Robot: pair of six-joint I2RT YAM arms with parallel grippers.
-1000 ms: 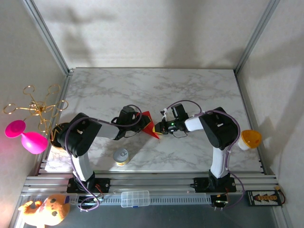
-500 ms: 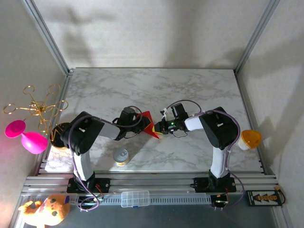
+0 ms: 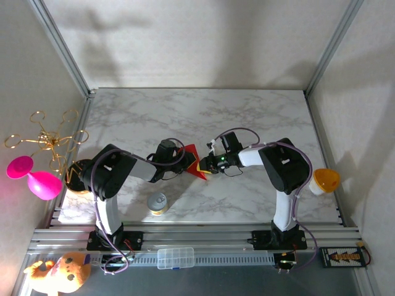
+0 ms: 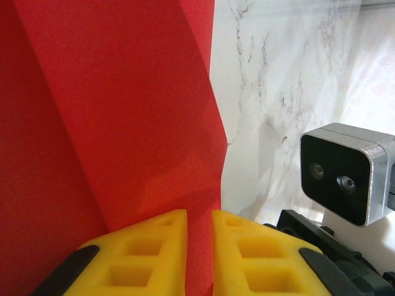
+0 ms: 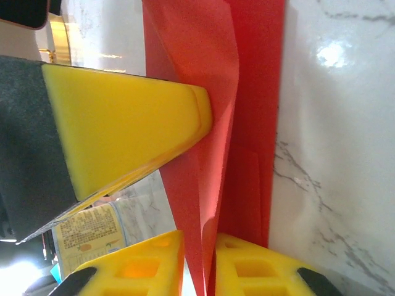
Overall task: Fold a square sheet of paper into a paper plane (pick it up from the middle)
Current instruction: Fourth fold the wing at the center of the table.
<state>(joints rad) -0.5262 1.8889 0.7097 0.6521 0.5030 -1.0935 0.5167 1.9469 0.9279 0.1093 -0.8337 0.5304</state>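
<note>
The square sheet of paper [image 3: 195,160], bright red, is folded into a narrow pointed shape and lies on the marble table [image 3: 185,117] with a folded flap raised. My left gripper [image 3: 182,160] grips it from the left. In the left wrist view the red paper [image 4: 123,111] runs down between the nearly closed yellow fingers of that gripper [image 4: 199,246]. My right gripper [image 3: 205,165] meets the paper from the right. In the right wrist view the paper's layers [image 5: 247,92] stand between the right gripper's [image 5: 199,259] fingers, touching the right one, with a thin gap at the left one. The left gripper's yellow finger [image 5: 123,117] presses the paper above.
A small can [image 3: 157,202] stands near the front edge, below the left arm. A pink balloon-like toy [image 3: 37,179] and a gold wire stand [image 3: 46,139] sit off the table's left side. An orange object [image 3: 325,180] is at the right. The right arm's wrist camera [image 4: 345,172] is close to the paper.
The right gripper's jaws have eased apart around the paper, and that wrist has stayed in place. The left gripper keeps its hold and has hardly moved.
</note>
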